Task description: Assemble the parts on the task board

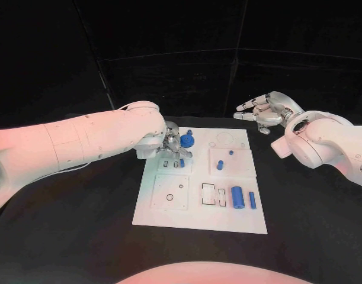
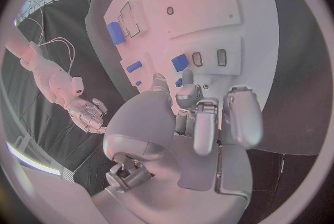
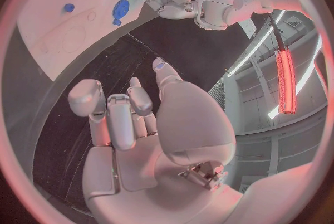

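The task board (image 1: 199, 218) lies flat in the middle of the black table (image 1: 317, 236), its long side running from the near edge toward the far edge. On its near part, toward the right side, two blue cylinders lie side by side: a thick one (image 1: 237, 196) and a thinner one (image 1: 252, 200) just beside it, next to some outlined rectangular slots. Farther along, a small blue peg (image 1: 219, 165) stands in the board's raised middle-right plate, and another small peg (image 1: 230, 152) sits just beyond it.

At the board's far left part the left hand (image 1: 169, 145) is down over the plate with its fingers curled in close to a small blue piece (image 1: 182, 162); the left wrist view shows a blue piece (image 2: 180, 62) just ahead of the fingertips (image 2: 188, 76), but whether the hand actually pinches anything I cannot tell. A round blue disc (image 1: 186, 142) lies just beside this hand, toward the far edge.

The right hand (image 1: 265, 111) hovers off the board beyond its far right corner, fingers loosely spread and holding nothing.

The step in hand looks like seating a small piece at the far left of the board. Next, the left hand probably needs to line the piece up with its slot and press it straight down.
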Tool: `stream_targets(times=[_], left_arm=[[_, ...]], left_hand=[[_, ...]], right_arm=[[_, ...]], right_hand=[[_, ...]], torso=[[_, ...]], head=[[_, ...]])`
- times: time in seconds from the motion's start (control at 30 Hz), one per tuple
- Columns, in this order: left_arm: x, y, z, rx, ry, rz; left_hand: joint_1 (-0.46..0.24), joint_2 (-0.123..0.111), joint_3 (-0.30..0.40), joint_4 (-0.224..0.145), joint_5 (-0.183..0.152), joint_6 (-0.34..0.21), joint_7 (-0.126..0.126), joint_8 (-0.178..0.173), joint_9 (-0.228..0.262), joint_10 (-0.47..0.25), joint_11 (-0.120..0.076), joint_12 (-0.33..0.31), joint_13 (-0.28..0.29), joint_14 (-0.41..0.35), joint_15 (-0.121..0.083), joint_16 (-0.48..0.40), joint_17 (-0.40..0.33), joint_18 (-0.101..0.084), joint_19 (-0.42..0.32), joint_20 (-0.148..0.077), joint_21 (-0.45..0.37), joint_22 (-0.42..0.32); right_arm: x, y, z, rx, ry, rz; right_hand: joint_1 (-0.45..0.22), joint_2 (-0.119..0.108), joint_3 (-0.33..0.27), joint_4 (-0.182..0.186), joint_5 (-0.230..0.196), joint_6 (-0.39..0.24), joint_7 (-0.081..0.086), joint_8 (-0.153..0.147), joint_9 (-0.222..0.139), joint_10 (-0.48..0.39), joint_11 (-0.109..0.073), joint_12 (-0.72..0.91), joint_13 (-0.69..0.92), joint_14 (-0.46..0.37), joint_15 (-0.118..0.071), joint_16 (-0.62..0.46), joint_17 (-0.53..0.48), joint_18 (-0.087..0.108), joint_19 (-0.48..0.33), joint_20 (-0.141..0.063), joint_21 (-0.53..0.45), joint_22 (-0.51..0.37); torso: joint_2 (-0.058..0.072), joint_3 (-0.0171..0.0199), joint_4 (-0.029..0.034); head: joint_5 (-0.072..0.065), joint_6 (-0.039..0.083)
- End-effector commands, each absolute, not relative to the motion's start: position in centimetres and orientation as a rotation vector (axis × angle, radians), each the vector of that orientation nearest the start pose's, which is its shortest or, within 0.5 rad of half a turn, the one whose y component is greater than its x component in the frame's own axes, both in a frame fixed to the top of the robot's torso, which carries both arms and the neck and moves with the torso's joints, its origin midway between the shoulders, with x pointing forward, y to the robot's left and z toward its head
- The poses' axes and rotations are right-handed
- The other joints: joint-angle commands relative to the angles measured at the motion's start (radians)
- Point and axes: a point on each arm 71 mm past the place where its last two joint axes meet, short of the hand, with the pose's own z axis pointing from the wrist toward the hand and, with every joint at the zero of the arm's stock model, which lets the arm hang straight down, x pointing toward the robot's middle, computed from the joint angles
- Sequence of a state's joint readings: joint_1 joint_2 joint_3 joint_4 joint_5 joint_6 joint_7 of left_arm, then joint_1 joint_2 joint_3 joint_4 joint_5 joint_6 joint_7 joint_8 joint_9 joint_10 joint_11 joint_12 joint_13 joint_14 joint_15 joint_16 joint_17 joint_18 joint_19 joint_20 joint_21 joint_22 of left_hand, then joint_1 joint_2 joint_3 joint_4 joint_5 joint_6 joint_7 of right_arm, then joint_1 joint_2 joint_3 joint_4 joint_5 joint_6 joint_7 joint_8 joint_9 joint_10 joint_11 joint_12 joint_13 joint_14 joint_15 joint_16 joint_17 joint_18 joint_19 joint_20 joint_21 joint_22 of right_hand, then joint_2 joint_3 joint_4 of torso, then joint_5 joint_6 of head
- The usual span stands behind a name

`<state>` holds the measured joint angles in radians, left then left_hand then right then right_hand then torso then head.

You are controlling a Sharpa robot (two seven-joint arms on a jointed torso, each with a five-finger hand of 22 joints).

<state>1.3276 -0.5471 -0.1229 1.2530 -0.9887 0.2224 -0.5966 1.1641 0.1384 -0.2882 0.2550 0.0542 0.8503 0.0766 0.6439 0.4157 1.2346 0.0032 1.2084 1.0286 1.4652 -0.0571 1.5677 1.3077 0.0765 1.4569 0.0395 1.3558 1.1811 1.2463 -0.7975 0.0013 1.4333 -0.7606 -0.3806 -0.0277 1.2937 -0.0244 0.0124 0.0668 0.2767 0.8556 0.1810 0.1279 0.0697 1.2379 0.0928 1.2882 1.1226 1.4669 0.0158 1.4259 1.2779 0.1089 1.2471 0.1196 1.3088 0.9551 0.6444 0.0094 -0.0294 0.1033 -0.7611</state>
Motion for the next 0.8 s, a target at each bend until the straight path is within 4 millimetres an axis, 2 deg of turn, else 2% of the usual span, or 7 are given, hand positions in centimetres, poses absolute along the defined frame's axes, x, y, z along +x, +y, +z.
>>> stream_targets(times=[0.03, 0.27, 0.8], left_arm=[[52.7, 14.68, -21.18, -0.098, 2.417, -0.284], [52.8, 14.36, -21.48, -0.085, 2.431, -0.274], [52.91, 13.98, -21.75, -0.057, 2.462, -0.256]], left_hand=[[-0.003, 0.0, -0.005, 0.0, -0.005, -0.005, -0.001, 0.006, 0.001, 0.005, -0.002, 0.003, 0.001, 0.106, -0.01, 0.003, 0.263, -0.007, 0.009, -0.001, 0.002, 0.001], [-0.002, 0.001, -0.004, -0.001, -0.005, -0.005, -0.001, 0.008, 0.002, 0.006, -0.002, 0.004, 0.002, 0.106, -0.01, 0.003, 0.263, -0.007, 0.01, -0.001, 0.003, 0.002], [0.029, 0.012, 0.009, -0.028, -0.005, -0.018, -0.002, 0.029, 0.017, 0.006, -0.003, 0.007, 0.002, 0.106, -0.011, 0.003, 0.263, -0.007, 0.01, -0.002, 0.006, 0.007]], right_arm=[[51.95, -21.23, -15.49, 0.537, 1.646, 0.976], [51.99, -21.1, -15.52, 0.536, 1.648, 0.977], [52.09, -20.9, -15.58, 0.535, 1.653, 0.978]], right_hand=[[-0.011, 0.0, -0.003, 0.001, 0.005, -0.008, -0.001, 0.004, -0.001, -0.005, -0.001, -0.003, -0.001, 0.04, -0.004, -0.004, 0.0, 0.01, -0.004, -0.001, -0.003, -0.002], [-0.011, 0.0, -0.004, 0.002, 0.005, -0.008, -0.001, 0.005, -0.001, -0.005, -0.001, -0.003, -0.001, 0.039, -0.004, -0.004, -0.002, 0.01, -0.005, -0.001, -0.004, -0.003], [-0.011, 0.001, -0.006, 0.003, 0.008, -0.008, -0.001, 0.005, -0.001, -0.004, -0.001, -0.002, 0.0, 0.039, -0.004, -0.004, -0.001, 0.01, -0.005, -0.001, -0.004, -0.003]], torso=[[0.0, -0.0001, -0.0004], [0.0, -0.0003, 0.0019], [0.0, -0.0006, 0.0019]], head=[[-0.001, -0.002], [-0.005, -0.005], [-0.006, -0.011]])
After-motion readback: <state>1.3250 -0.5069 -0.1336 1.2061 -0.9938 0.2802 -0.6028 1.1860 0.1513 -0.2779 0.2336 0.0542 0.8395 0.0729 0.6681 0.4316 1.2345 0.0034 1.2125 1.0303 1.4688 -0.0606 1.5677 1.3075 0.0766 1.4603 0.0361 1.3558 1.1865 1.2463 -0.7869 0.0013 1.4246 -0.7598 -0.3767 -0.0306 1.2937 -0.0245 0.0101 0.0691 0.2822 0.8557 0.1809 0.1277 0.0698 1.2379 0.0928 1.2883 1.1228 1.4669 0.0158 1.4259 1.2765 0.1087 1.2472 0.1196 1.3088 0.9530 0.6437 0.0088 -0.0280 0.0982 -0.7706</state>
